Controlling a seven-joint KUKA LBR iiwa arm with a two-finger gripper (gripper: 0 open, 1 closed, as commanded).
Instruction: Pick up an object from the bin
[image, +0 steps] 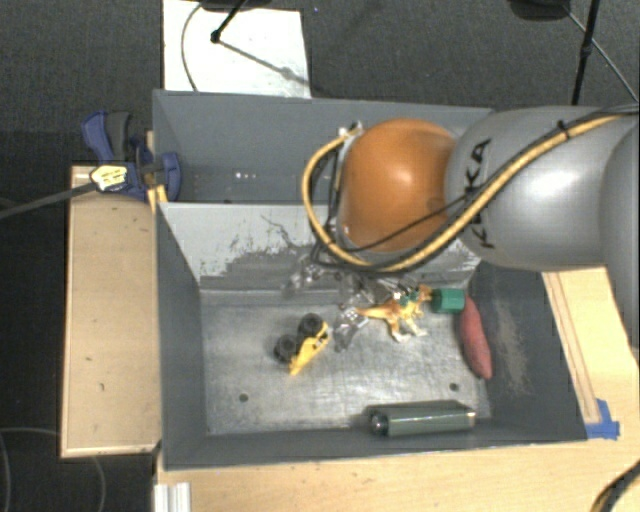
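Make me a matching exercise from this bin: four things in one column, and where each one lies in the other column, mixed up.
Things:
1. dark tube
2. red stick
3. green block
4. black and yellow toy

Places in the bin:
A. middle of the floor, left of the other three
B. lying along the near edge of the floor
C. lengthwise by the right wall
D. at the far end of the red stick, beside the orange toy figure

Pairs: 1-B, 2-C, 3-D, 4-A
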